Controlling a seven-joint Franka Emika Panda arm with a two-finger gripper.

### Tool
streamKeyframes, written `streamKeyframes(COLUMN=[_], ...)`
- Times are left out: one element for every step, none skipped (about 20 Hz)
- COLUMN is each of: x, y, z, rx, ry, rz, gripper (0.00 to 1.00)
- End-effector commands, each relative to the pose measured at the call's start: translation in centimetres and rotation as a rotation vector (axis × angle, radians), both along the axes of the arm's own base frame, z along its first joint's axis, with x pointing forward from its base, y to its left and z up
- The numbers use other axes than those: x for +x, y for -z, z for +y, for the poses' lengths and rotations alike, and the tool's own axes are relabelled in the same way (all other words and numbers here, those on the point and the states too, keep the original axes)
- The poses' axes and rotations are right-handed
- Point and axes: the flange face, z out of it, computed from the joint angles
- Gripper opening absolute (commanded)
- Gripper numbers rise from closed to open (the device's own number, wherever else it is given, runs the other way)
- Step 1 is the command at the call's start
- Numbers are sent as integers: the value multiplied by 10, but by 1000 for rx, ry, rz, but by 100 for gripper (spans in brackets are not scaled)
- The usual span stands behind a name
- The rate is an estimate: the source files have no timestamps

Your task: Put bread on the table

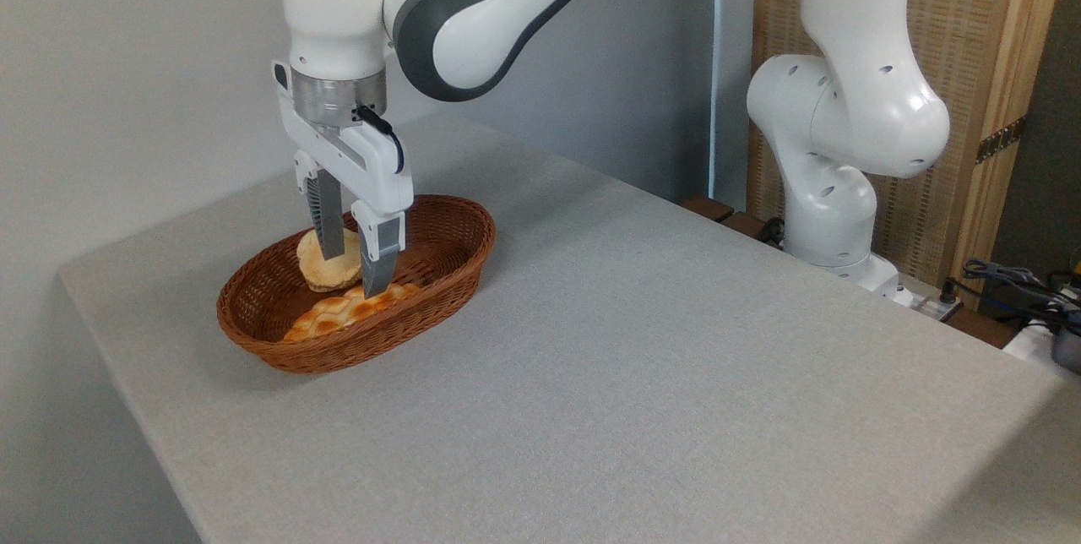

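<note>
Pincer [353, 272] hangs open and empty inside the basket [460, 261], fingers straddling the bread [346, 313], lining up a grip.

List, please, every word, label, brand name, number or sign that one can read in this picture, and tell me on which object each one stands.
None: no readable text shows anywhere in this view.
The arm and its gripper carry no visible lettering.
The bread, the bun, the basket and the table are plain.
The clutter at the right edge is too small and blurred to show any label.
</note>
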Motion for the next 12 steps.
streamKeyframes(x=[-3,-3,-4,-5,-7,-7,-8,-8,-8,-8,-8,-9], y=[13,18,21,28,33,38,42,42,45,48,50,51], z=[6,6,6,7,6,7,8,8,9,8,6,6], rx=[36,38,37,34,34,43,65,83,89,90,92,94], ry=[18,18,18,13,16,22,37,48,53,56,60,61], rz=[-7,1,-5,-13,-22,-32,-43,-51,-49,-45,-41,-40], gripper=[100,100,100,100,100,100,100,100,100,100,97,83])
